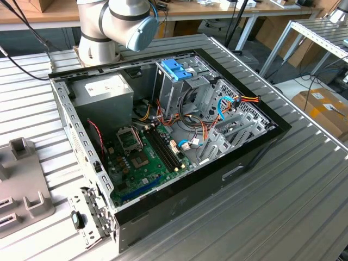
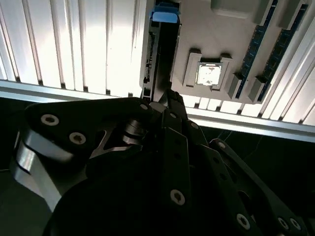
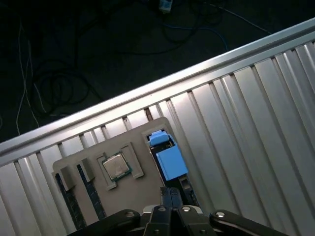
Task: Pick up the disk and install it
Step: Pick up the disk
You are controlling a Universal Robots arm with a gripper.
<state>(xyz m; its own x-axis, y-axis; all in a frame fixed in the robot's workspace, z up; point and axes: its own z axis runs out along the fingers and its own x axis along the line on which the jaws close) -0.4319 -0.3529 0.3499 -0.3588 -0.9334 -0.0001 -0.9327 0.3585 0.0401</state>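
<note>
At the end effector point(image 3: 171, 195), the two fingers point(image 3: 166, 196) lie pressed together with nothing between them. It hangs above a grey holder tray point(image 3: 140, 140), clear of everything in it.

Just past the fingertips in both wrist views is the disk point(image 3: 166, 157). It stands on edge in a slot at the side of the tray, with a light-blue rail along the edge that faces up. In the second wrist view it appears edge-on as a thin dark slab, and the fingertips line up close beside its near end without touching it.

Further along the tray, a square processor chip point(image 3: 117, 167) sits in its own recess beside the disk. Beyond that, dark memory sticks point(image 3: 65, 189) stand in narrow slots. The tray rests near the border of a ribbed aluminium tabletop point(image 3: 236, 128). Past that border is a dark floor point(image 3: 74, 59) strewn with cables.

In the exterior view, the arm point(image 1: 117, 22) rises from its base at the back of the tabletop. An open computer case point(image 1: 179, 204) lies on its side in the middle. Part of the grey tray shows at the exterior view's left, well apart from the case.
</note>
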